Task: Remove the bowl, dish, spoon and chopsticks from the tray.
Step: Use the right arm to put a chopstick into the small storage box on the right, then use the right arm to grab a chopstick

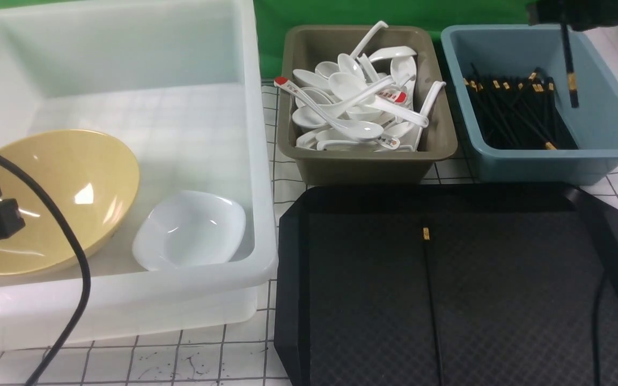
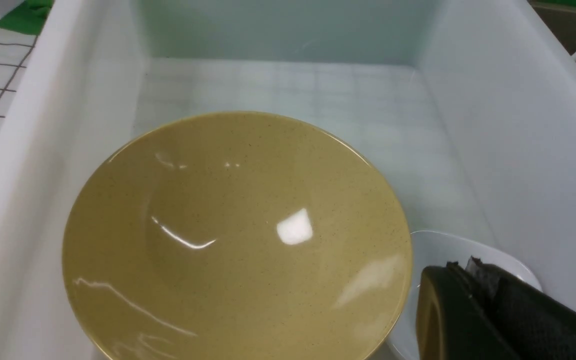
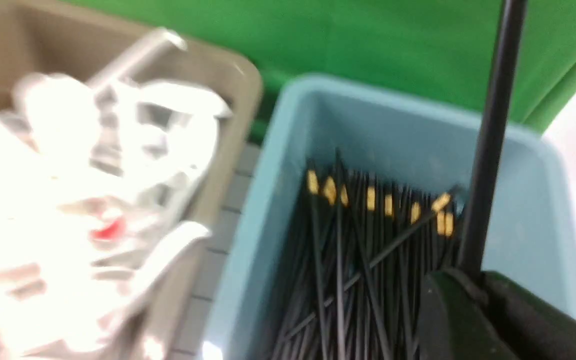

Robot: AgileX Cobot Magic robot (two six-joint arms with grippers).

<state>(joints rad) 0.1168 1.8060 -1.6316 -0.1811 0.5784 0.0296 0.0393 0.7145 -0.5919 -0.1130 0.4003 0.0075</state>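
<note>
A: Right claw (image 1: 562, 22) pinches one chopstick (image 1: 568, 64) upright over the blue bin (image 1: 609, 134), one o'clock from the tray (image 1: 513, 311).
B: Released high (it dangles), it may bounce out. The other chopstick (image 1: 431, 300) lies on the tray, pointing toward twelve.

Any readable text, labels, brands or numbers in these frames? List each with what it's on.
No readable text in any view.
Red print on the white spoons in the brown bin: too small and blurred to read.
Gold bands on the loose chopstick on the tray, the held chopstick and the chopsticks in the blue bin: no lettering visible.
White tub, bowl, dish: no labels seen.
</note>
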